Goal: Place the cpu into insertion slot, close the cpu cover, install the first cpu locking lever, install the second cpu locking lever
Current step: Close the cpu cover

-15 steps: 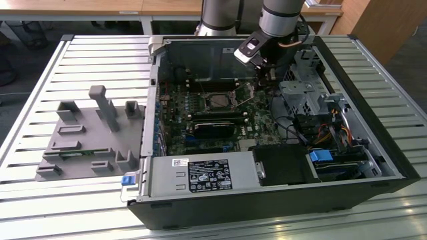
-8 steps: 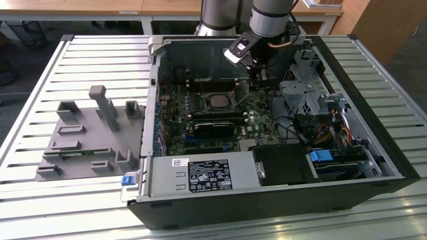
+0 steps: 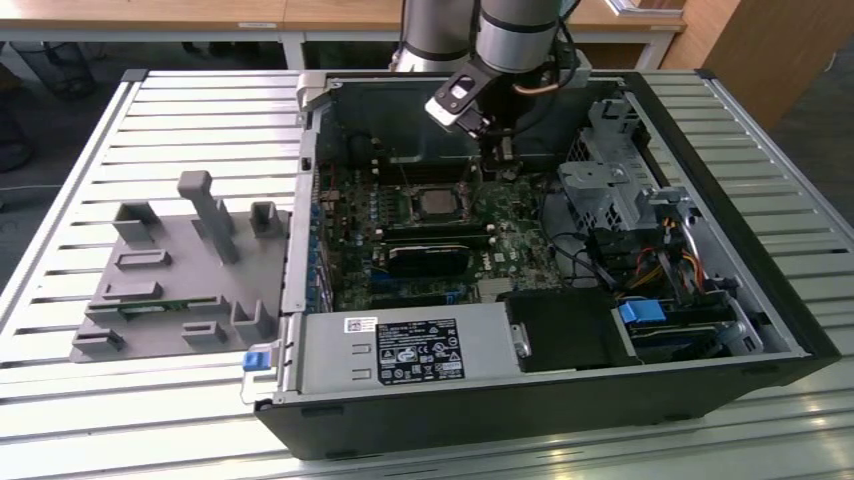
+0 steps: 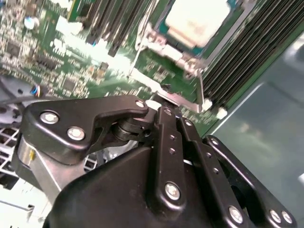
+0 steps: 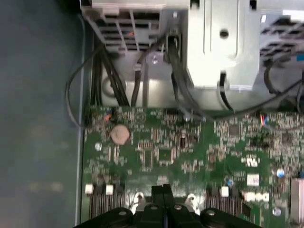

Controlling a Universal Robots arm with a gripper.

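Gripper (image 4: 164,108) fingertips pressed together, down at the green motherboard (image 5: 161,142). cpu (image 4: 197,19) seated in insertion slot (image 4: 171,51), just past the tips. Power-supply label (image 3: 416,352) print too small to read.

Bright even light on slatted table (image 3: 200,110), computer case (image 3: 534,410) interior shadowed, cpu (image 4: 197,19) perhaps overexposed.

The closed gripper (image 5: 164,194) hangs over the green motherboard (image 5: 190,142) near black cables (image 5: 105,78).
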